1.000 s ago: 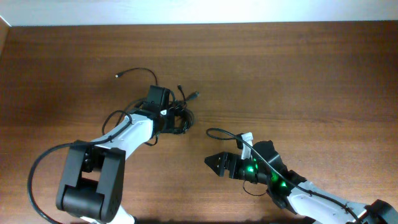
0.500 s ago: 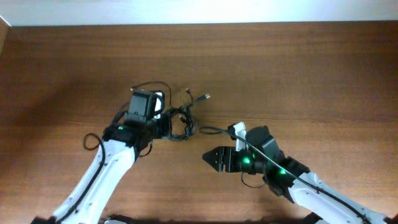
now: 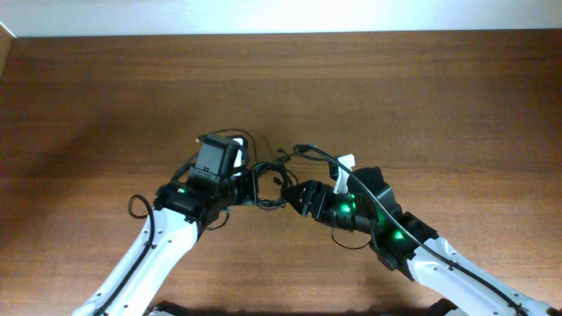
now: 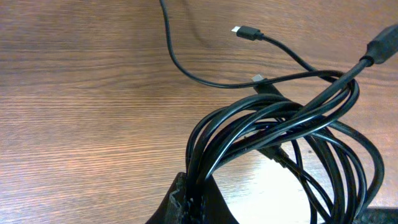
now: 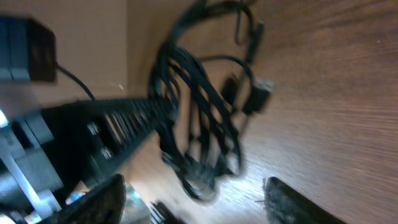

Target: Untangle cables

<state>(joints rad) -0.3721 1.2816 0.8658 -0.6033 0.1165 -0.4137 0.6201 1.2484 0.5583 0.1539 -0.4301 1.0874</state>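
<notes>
Tangled black cables (image 4: 273, 124), loose plug ends hanging above worktop (image 3: 421, 88), left tool (image 3: 239, 183) pinching the bundle, right tool (image 3: 299, 195) spread around it.

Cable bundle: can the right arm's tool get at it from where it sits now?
Probably yes. The right tool is open right beside the cable bundle, nothing between them; the left tool clamps the bundle's other side.

Left tool (image 3: 245, 182) clamped cables (image 4: 200, 149), right tool (image 3: 299, 195) arrived
</notes>
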